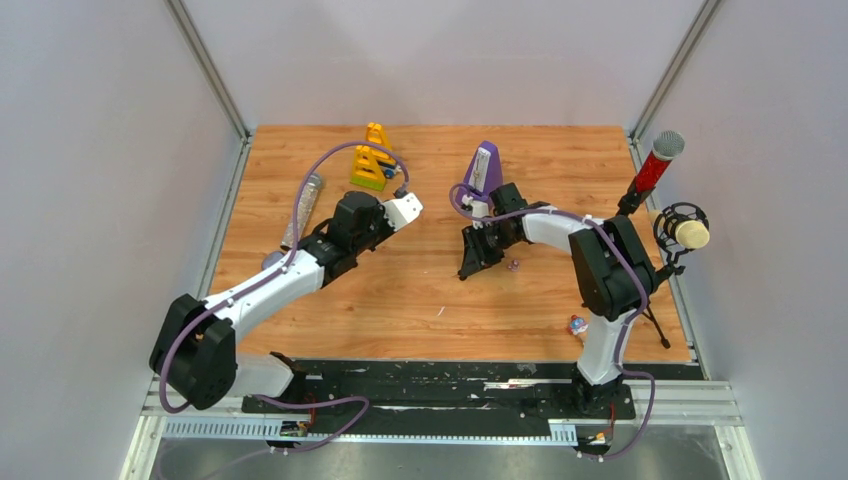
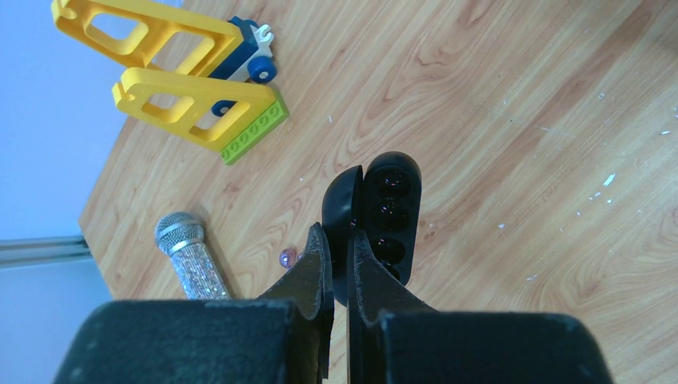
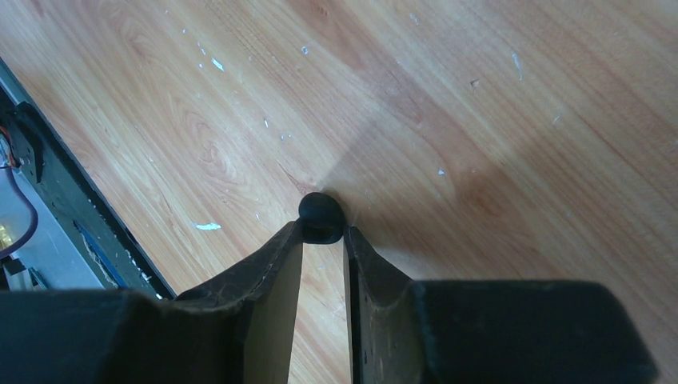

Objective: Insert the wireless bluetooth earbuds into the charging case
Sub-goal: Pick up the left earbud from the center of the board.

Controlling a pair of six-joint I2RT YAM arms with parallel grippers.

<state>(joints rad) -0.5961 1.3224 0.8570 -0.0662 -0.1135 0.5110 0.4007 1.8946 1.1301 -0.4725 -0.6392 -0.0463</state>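
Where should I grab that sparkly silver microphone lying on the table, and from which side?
Grip the silver microphone on its glittery handle, coming straight down from above with the fingers across its width. It lies flat on the table, and the handle is straight and narrower than the rounded mesh head, which would likely slip.

Glossy black charging case [image 2: 389,212]: lid hinged open, dark wells showing, clamped in left gripper [image 2: 337,237] over mid-table [image 1: 400,310], toward the far edge. One earbud [image 3: 321,218]: black, rounded, pinched at right gripper [image 3: 322,232] tips, near centre.
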